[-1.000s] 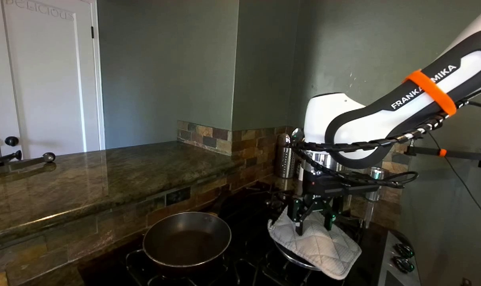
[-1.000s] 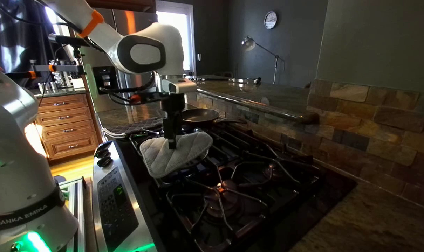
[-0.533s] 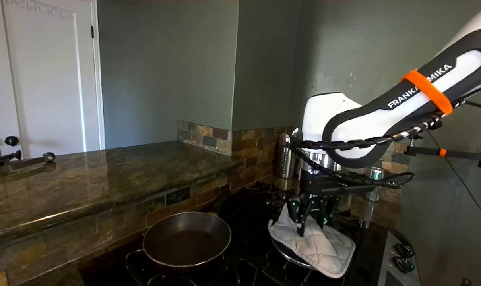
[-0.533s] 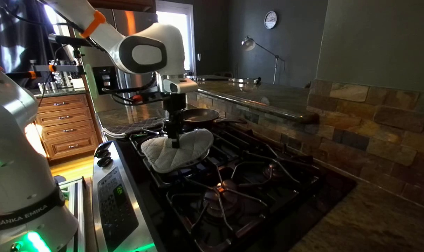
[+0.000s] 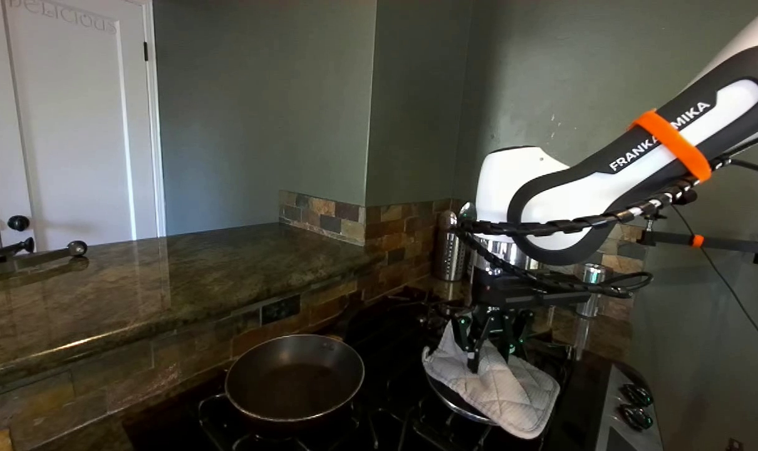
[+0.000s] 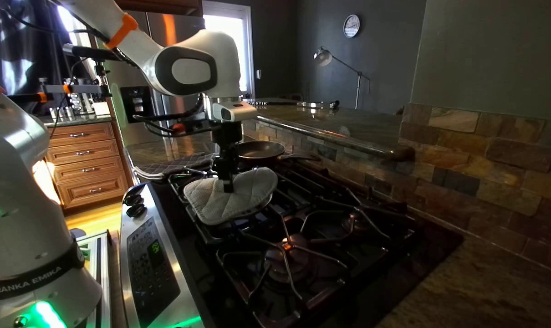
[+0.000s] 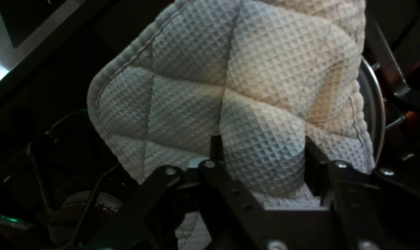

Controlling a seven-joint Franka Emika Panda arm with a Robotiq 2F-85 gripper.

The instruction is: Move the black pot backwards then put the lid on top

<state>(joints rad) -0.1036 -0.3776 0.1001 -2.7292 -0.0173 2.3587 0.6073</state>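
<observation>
A white quilted pad is draped over the lid, a round thing with a shiny metal rim, mostly hidden beneath it. My gripper points straight down with its jaws pinching the middle of the pad. In the wrist view, a fold of the pad bulges up between the two fingers of the gripper, pressed from both sides. The black pot, a wide dark pan with a handle, sits apart on another burner. In an exterior view the pot shows behind the gripper.
Bare burner grates stretch beside the pad. A raised stone counter runs behind the pot, above a tiled wall. The stove's control panel with knobs lies along the front. A steel utensil holder stands at the back corner.
The gripper's jaws have closed from wide apart, gathering the pad into a raised fold and drawing its near edge inward slightly. Over the last half second nothing visibly moves.
</observation>
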